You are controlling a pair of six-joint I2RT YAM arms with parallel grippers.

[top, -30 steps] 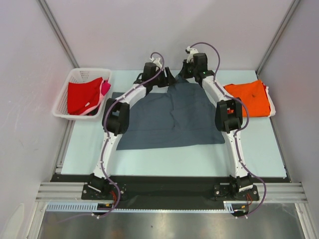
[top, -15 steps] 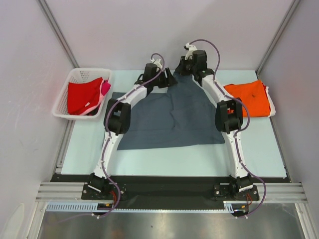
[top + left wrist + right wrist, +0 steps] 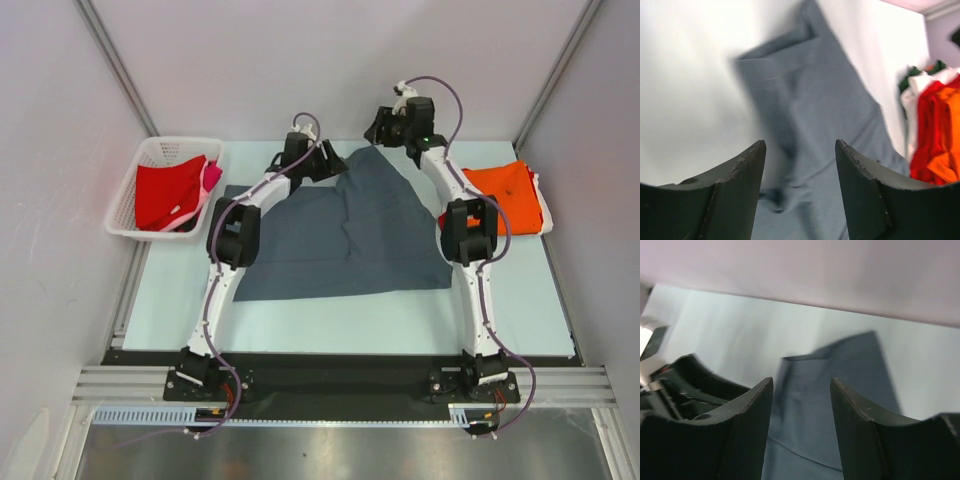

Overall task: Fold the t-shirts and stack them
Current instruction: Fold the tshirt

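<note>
Grey shirt lies spread at centre, its far end narrowing to a point; left gripper and right gripper hang wide, empty, above it. A one-layer pinch there could skew the fold.

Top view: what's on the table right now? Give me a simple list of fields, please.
grey shirt: spread mid-table, far end narrowed to a point
orange shirt: folded, right side
basket: far left, holds red shirt and pink shirt
left gripper: open, empty, at grey shirt's far edge
right gripper: open, empty, near grey shirt's far tip
</note>
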